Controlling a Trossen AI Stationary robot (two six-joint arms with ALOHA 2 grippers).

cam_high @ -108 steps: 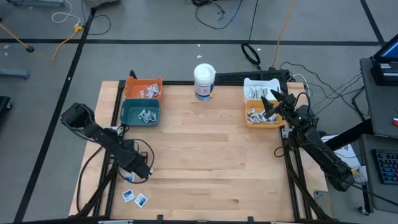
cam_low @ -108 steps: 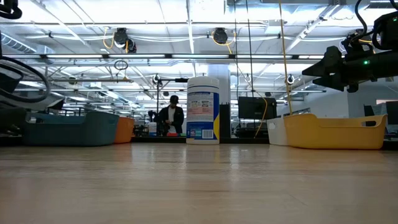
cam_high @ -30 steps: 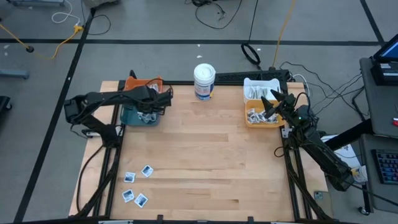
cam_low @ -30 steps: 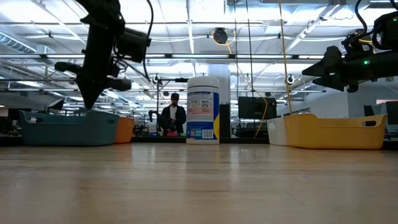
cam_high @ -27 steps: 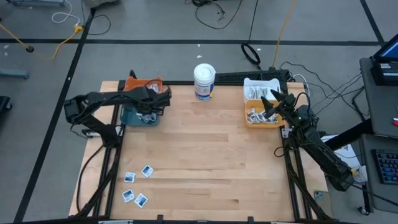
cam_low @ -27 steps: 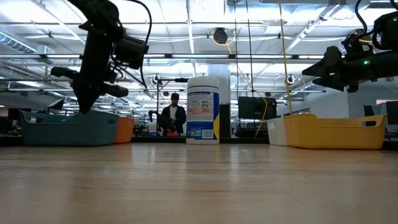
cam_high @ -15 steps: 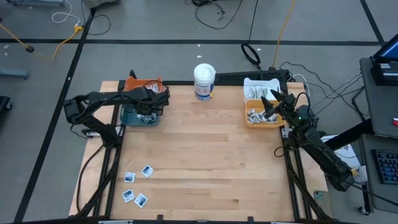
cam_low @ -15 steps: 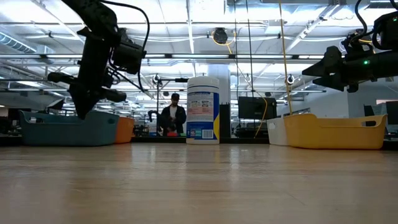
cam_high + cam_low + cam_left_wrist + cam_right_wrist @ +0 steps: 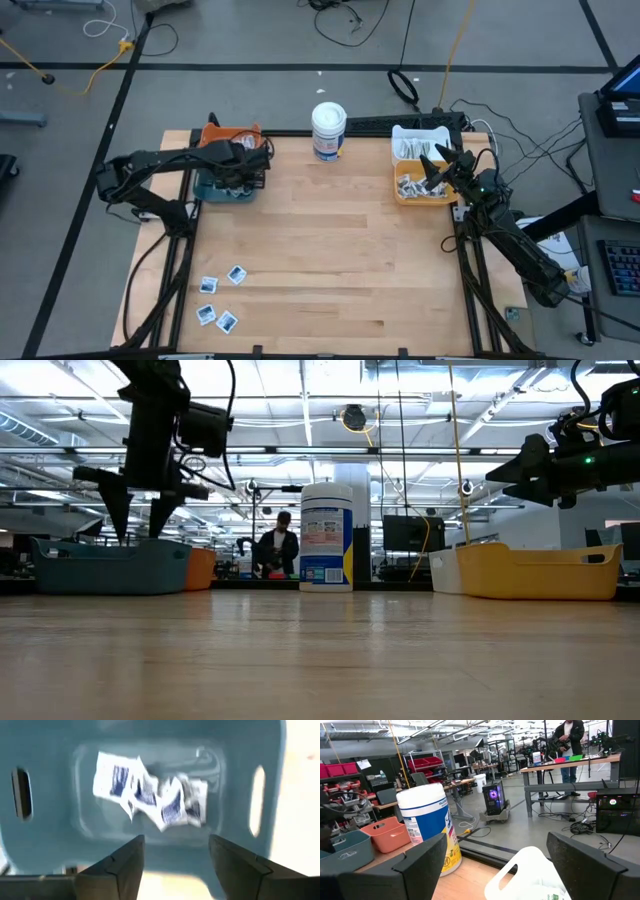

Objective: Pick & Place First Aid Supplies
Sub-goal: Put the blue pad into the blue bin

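Two arms show in the high view: the left gripper (image 9: pixel 243 170) hangs over the teal bin (image 9: pixel 207 184), with white-and-blue sachets (image 9: pixel 234 185) lying in the bin directly beneath it, while four more loose sachets (image 9: pixel 219 298) lie on the table (image 9: pixel 330 250) well apart from it, toward the near left corner; the right gripper (image 9: pixel 432 166) waits above the yellow bin (image 9: pixel 400 195), whose packets (image 9: pixel 410 185) lie just below it, and the white bin (image 9: pixel 400 133) sits just beyond. At table height, the left gripper (image 9: pixel 138 510) points straight down above the teal bin (image 9: pixel 105 565), its fingers spread apart and empty; the right gripper (image 9: pixel 510 472) hovers over the yellow bin (image 9: pixel 540 572), a white tub (image 9: pixel 326 536) standing between the two. From the left wrist, the parted fingers (image 9: pixel 122 865) frame a cluster of sachets (image 9: pixel 150 795) on the bin floor beneath, nothing held. From the right wrist, the fingers (image 9: pixel 422 860) stand wide and empty, the tub (image 9: pixel 425 825) ahead
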